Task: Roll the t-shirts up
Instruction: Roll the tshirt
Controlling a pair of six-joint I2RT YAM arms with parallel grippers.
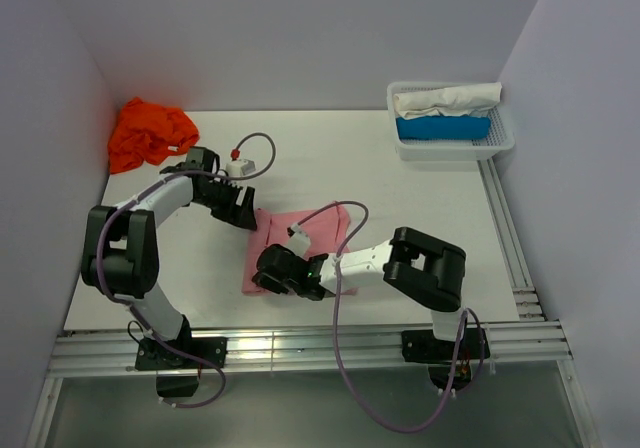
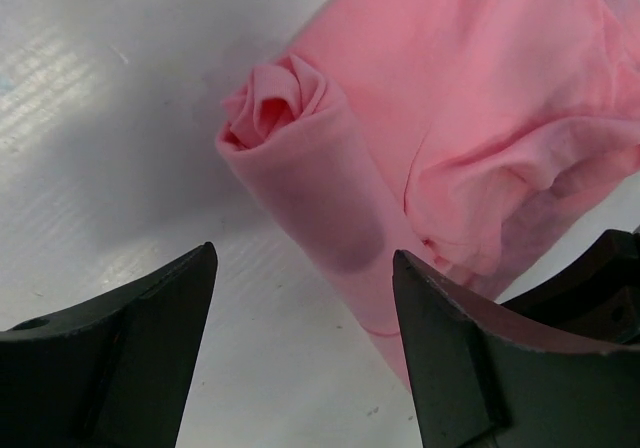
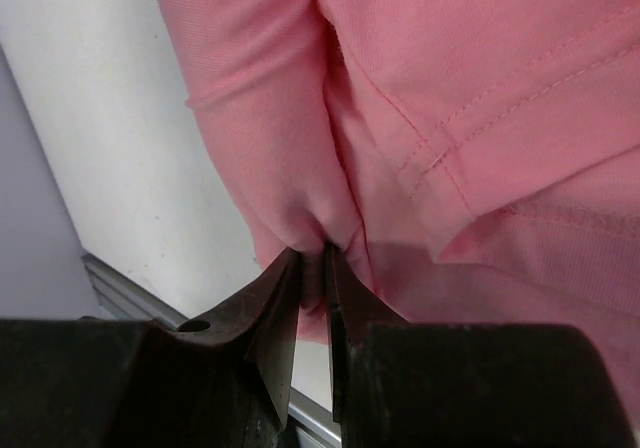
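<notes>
A light pink t-shirt (image 1: pixel 312 238) lies mid-table, its left edge rolled into a tube (image 2: pixel 300 158) with the spiral end showing. My left gripper (image 1: pixel 240 208) hovers open at the shirt's far left corner (image 2: pixel 305 258); its fingers (image 2: pixel 150 338) hold nothing and stand above the roll's far end. My right gripper (image 1: pixel 272 274) is shut on a fold of the pink shirt (image 3: pixel 314 250) at its near left corner, cloth pinched between the fingertips. A bright orange t-shirt (image 1: pixel 150 133) sits crumpled at the far left corner of the table.
A white mesh basket (image 1: pixel 500 144) at the far right holds a white and a blue cloth. Purple cables (image 1: pixel 340 268) loop over the pink shirt and beside the left arm. A metal rail (image 1: pixel 300 348) runs along the near table edge.
</notes>
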